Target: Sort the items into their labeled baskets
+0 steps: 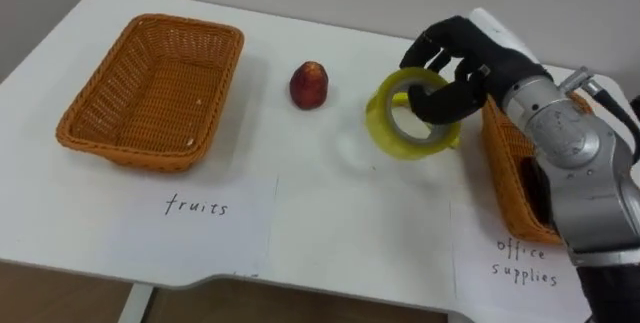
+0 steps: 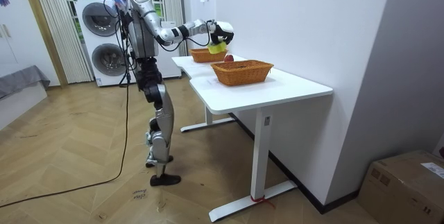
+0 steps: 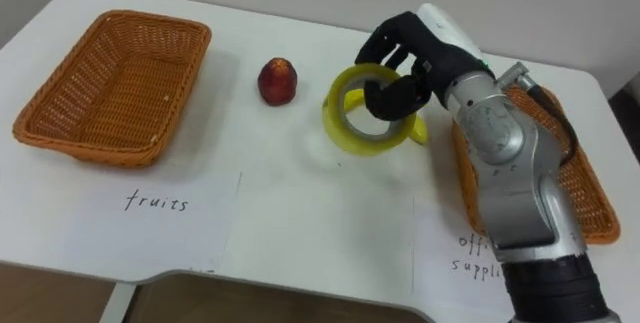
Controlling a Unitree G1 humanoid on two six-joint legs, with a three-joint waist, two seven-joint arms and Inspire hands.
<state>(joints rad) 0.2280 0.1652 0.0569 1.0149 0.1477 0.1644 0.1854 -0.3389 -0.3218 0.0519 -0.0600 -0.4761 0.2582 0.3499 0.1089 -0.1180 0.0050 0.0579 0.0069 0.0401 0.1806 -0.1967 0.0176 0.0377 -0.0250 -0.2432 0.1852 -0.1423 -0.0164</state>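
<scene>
A humanoid robot stands at the long side of a white counter [image 1: 330, 213], its right hand [image 1: 455, 63] stretched out over the top with a yellow roll of tape [image 1: 380, 128] in its grip. The dark fingers [image 1: 440, 103] are hooked through the roll's open centre and clamped on its wall, with the roll hanging below them. From across the room it looks raised clear of the counter. The wicker basket for office supplies [image 3: 590, 198] sits just beside the fingers on their outer side, under the forearm. A red fruit [image 1: 309, 85] lies on the counter a little way off on the fingers' inner side, and the empty fruit basket [image 1: 130, 153] is well beyond it. The roll looks light, stiff and smooth-sided, so it could slide or swing on a loose hook. Gripping through the core, as here, seems the surest hold. The fruit is probably soft-skinned and would need a gentle wrap round its middle.
</scene>
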